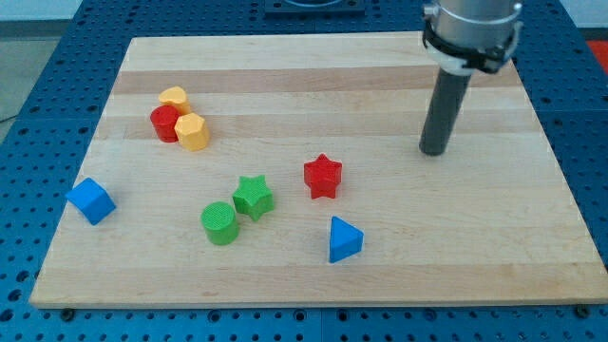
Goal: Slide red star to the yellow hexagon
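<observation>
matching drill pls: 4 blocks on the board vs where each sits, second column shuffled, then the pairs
Column 1:
1. red star
2. blue cube
3. blue triangle block
4. green star

Column 2:
A. by the board's left edge, away from the other blocks
B. nearest the view's bottom, just below the red star
C. mid-board, the block closest to my tip
D. beside the green cylinder, up and to its right

Pairs: 1-C, 2-A, 3-B, 4-D
</observation>
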`<state>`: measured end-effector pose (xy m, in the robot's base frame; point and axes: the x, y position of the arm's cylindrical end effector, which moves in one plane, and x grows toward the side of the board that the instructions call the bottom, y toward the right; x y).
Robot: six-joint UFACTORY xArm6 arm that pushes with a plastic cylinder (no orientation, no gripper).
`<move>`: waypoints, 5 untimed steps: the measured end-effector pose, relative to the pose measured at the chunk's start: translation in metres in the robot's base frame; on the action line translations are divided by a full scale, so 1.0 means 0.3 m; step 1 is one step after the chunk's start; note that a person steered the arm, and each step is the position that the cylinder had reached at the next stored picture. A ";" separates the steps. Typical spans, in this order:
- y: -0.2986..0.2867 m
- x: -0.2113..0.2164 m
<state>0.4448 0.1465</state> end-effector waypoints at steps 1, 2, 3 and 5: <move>-0.016 0.110; -0.047 0.201; -0.234 0.225; -0.692 0.011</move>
<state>0.4480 -0.0610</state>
